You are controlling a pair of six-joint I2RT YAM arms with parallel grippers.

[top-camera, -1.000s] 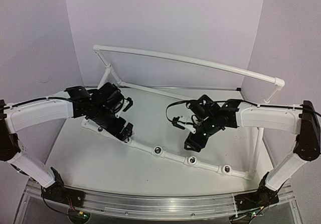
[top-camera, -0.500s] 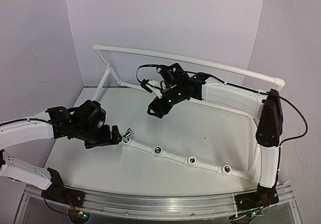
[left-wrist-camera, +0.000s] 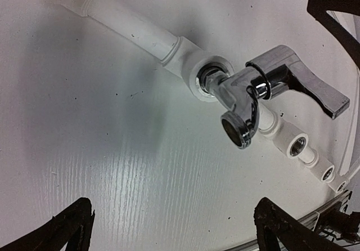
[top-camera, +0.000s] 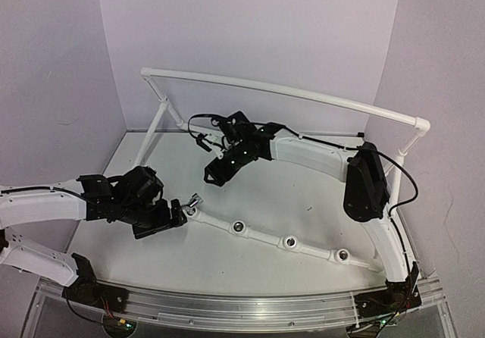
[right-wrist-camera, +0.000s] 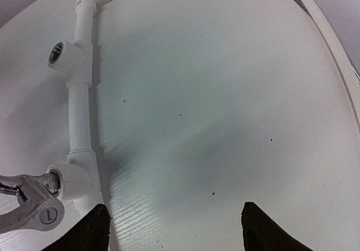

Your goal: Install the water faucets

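Faucet point(left-wrist-camera: 264, 90) sits seated in one socket of the white pipe point(left-wrist-camera: 135, 31); left gripper point(left-wrist-camera: 174, 234) and right gripper point(right-wrist-camera: 177, 231) gape wide, holding nothing.

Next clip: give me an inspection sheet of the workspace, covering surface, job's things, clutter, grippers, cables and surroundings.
Surface: white table, a few dark specks.
Job's things: one water faucet seated in a socket of the near white pipe. Three sockets to its right and one socket on its other side hold none. No other faucet seen.
Clutter: nothing seen.
Grippers: left gripper open, facing the faucet, not touching it. Right gripper open, nothing between its fingers.
Cables: black cable loops at the right wrist.
Surroundings: pale walls; metal rail along the near edge.
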